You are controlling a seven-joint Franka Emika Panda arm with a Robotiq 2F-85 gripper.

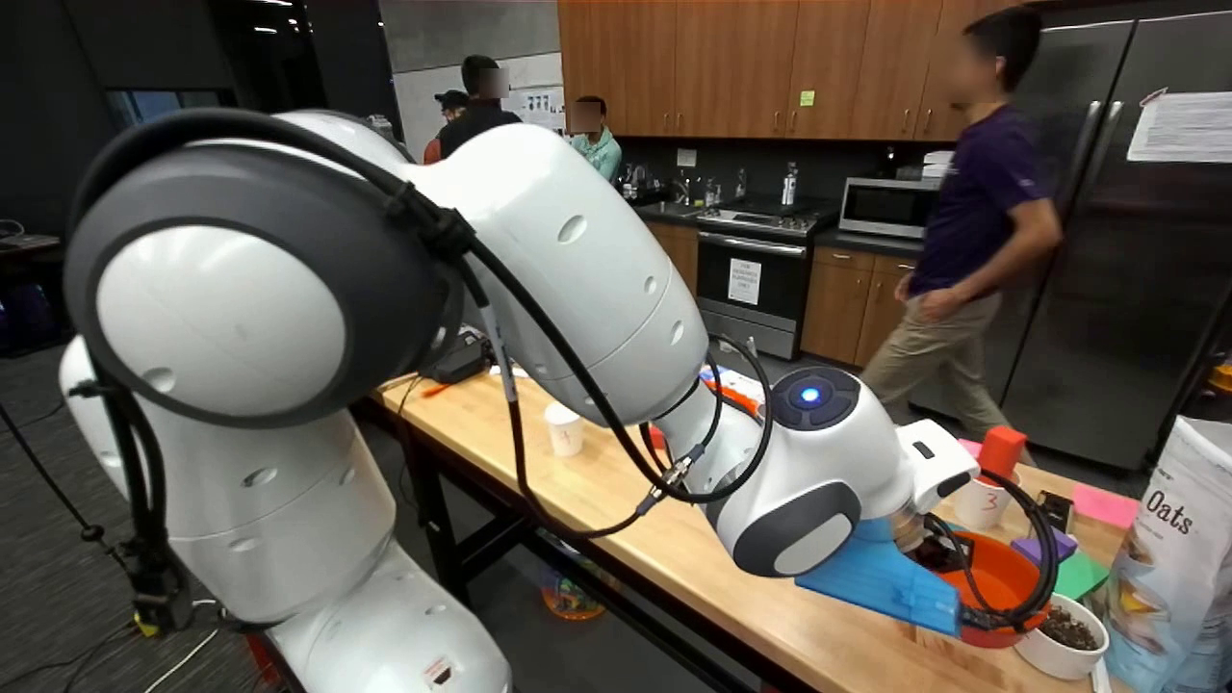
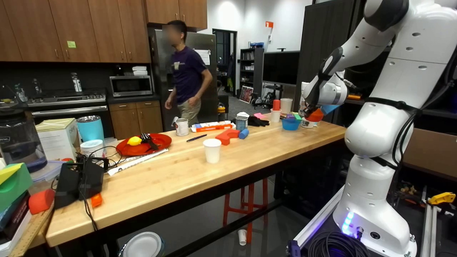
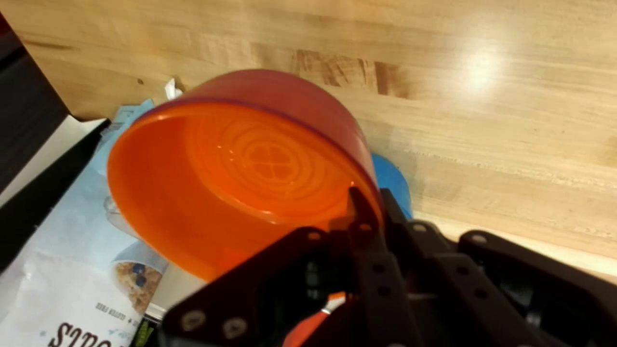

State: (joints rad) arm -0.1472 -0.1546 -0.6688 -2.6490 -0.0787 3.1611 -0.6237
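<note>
Ok so I can read "Oats" and "GLUTEN FREE" on the bag point(image 1: 1167, 553), plus a 3 on a white cup point(image 1: 979, 510).

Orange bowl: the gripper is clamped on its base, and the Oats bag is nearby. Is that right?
Not quite: the gripper is clamped on the rim of the orange bowl, not its base; the wrist view shows the jaws astride that rim. The Oats bag is indeed nearby.

The orange bowl point(image 3: 270, 164), concentric rings on its inner base, hung tilted, pinched by its rim, above the far right end of the wooden tabletop point(image 2: 178, 178) in an exterior view.
</note>
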